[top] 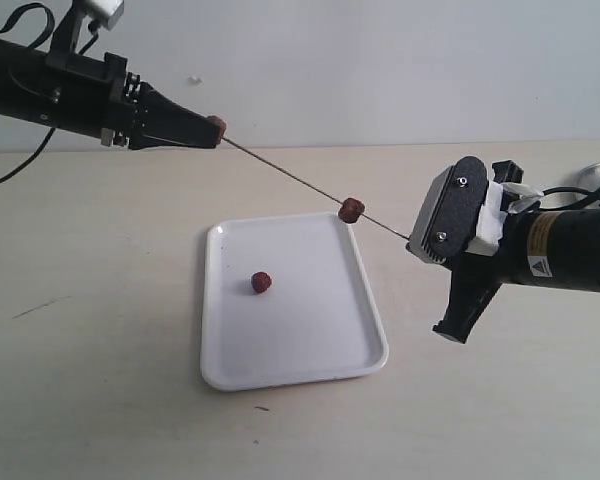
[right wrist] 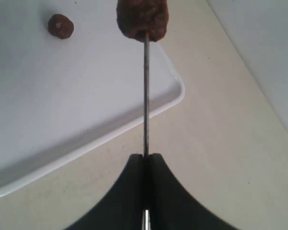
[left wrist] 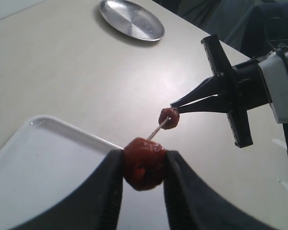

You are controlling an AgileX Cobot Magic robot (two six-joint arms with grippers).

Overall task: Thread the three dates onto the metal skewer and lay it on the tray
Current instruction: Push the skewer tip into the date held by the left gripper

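Beige tabletop [top: 100, 400]; wrinkled date [top: 262, 283] on white tray [top: 310, 350]; left gripper [top: 214, 128] tight around another date [left wrist: 144, 163]; right gripper [right wrist: 145, 160] tight on thin skewer [right wrist: 146, 96]

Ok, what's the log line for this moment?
right gripper: shut on thin grey metal skewer | left gripper: shut on wrinkled reddish-brown date at skewer tip | second date: mid-skewer | third date: on white rectangular tray

Glossy white tray [top: 310, 330], thin grey metal skewer [top: 290, 178], wrinkled matt dates [top: 262, 282]

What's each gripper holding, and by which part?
Left gripper: a date, by its sides. Right gripper: the metal skewer, near its end opposite that date.
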